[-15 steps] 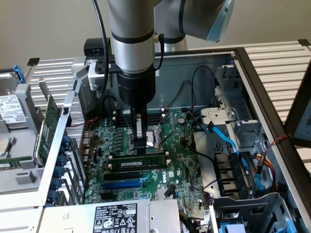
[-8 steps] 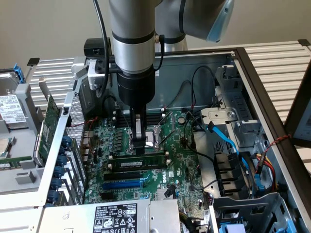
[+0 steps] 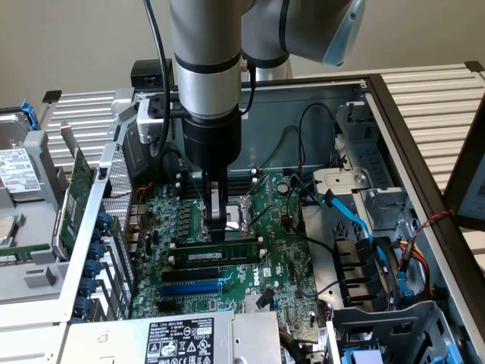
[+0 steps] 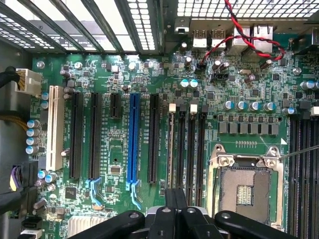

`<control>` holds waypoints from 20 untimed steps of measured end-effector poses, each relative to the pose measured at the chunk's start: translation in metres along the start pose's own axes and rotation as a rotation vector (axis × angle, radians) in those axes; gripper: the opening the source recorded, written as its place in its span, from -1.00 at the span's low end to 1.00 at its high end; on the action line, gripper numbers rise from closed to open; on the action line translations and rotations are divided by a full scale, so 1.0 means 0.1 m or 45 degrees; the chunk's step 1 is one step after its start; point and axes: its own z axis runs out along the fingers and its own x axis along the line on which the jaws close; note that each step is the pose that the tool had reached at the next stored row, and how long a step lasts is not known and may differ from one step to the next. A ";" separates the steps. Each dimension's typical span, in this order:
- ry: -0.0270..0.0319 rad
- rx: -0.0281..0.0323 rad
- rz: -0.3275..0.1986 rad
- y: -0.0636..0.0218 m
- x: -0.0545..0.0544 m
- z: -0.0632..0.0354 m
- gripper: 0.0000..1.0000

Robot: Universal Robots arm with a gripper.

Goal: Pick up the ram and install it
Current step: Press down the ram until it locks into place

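Ram, the long thin green circuit-board stick with the white label strip (image 3: 216,256), sits on edge in the row of black slots (image 4: 192,144) on the green motherboard (image 3: 284,250), and my black two-fingered pincer (image 3: 218,227) is closed just above its top edge near the middle. Fingers are narrow, pinched together, above the stick, not gripping it. In the wrist view my dark finger linkage (image 4: 177,219) hangs right over the thin edge of the board (image 4: 171,144) standing in the memory slot with white latches.

Just beyond the pincer lies the silver processor socket frame (image 4: 246,184), close beside the slots. Further out, the grey metal computer case (image 3: 424,189) walls me in, with blue cables (image 3: 356,220) and black cables (image 3: 303,129) looping on the exterior view's right.

Risks, as I judge them: if my push sits off-centre, the stick could tilt and one end seat before the other. If it is skewed against the slot, pressing could bend the board or miss the end latches. A slip sideways could knock the socket frame.

My arm comes straight down, grey wrist (image 3: 204,68) vertical over the board, tool pointing squarely at the slots, a black cable (image 3: 161,83) trailing along its side.
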 end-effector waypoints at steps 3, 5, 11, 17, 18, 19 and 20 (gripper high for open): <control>0.0121 -0.0031 0.000 -0.001 0.00 0.008 -0.80; 0.0150 -0.0031 0.000 -0.001 0.00 0.016 -0.80; 0.0126 -0.0030 0.000 -0.001 0.00 0.034 -0.80; 0.0094 -0.0030 0.000 -0.002 0.00 0.058 -0.80; 0.0098 -0.0032 0.000 -0.002 0.00 0.058 -0.80; 0.0098 -0.0032 -0.001 -0.002 0.00 0.060 -0.80; 0.0097 -0.0031 -0.003 -0.002 0.00 0.061 -0.80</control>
